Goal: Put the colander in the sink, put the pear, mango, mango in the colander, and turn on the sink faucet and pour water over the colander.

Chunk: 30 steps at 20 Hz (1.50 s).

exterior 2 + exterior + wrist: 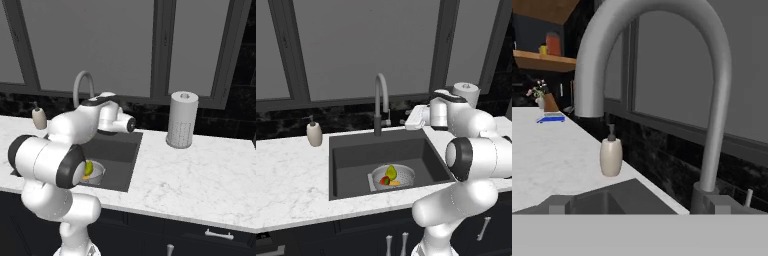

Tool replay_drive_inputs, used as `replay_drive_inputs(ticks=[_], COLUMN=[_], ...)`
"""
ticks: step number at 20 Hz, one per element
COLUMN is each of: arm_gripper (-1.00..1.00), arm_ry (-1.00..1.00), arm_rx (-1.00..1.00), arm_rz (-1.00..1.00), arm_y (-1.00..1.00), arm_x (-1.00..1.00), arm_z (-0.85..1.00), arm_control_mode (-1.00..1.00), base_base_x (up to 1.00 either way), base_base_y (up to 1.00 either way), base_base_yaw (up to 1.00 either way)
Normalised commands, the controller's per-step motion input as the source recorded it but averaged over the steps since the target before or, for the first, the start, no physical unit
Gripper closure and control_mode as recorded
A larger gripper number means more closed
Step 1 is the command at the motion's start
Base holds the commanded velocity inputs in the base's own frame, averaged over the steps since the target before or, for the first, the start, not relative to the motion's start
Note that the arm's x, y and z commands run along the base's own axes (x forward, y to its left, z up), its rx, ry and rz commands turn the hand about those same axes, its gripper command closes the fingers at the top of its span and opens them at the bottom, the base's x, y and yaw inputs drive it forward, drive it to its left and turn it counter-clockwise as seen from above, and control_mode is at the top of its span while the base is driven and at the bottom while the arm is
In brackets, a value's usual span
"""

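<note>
The colander (pixel 401 174) sits on the floor of the dark sink (pixel 356 156), a little right of centre. Inside it lie the yellow-green pear (pixel 391 171), a red and green mango (pixel 384 180) and an orange-yellow mango (pixel 395 183). In the right base view the colander (pixel 96 173) shows partly behind my arm. The grey gooseneck sink faucet (pixel 379 100) stands behind the basin, with no water running from its spout (pixel 589 107). My gripper (pixel 405 119) hovers open and empty just right of the faucet's base, level with its small side lever (pixel 748 196).
A white soap pump bottle (pixel 314 133) stands on the marble counter left of the sink. A paper towel roll (pixel 182 120) stands on the counter to the right. Dark windows and a black backsplash run behind the faucet.
</note>
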Motion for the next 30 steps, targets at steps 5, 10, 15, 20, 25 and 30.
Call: replay_drive_inputs(ticks=[5, 10, 15, 20, 25, 30], arm_gripper=[-1.0, -1.0, -1.0, -1.0, -1.0, -1.0], arm_ry=[0.0, 0.08, 0.08, 0.06, 0.0, 0.0], arm_rx=[0.01, 0.0, 0.0, 0.01, 0.0, 0.03], arm_rz=[-0.01, -0.02, 0.0, 0.0, -0.03, -0.02], arm_y=[0.05, -0.05, -0.08, 0.01, 0.13, 0.08], arm_x=[0.21, 0.36, 0.27, 0.16, 0.05, 0.14], arm_z=[-0.17, -0.02, 0.0, -0.01, -0.16, -0.1], arm_control_mode=[-1.0, -1.0, -1.0, -1.0, -1.0, -1.0], base_base_x=[0.0, 0.0, 0.0, 0.0, 0.0, 0.0], base_base_y=[0.0, 0.0, 0.0, 0.0, 0.0, 0.0], base_base_yaw=[0.0, 0.0, 0.0, 0.0, 0.0, 0.0])
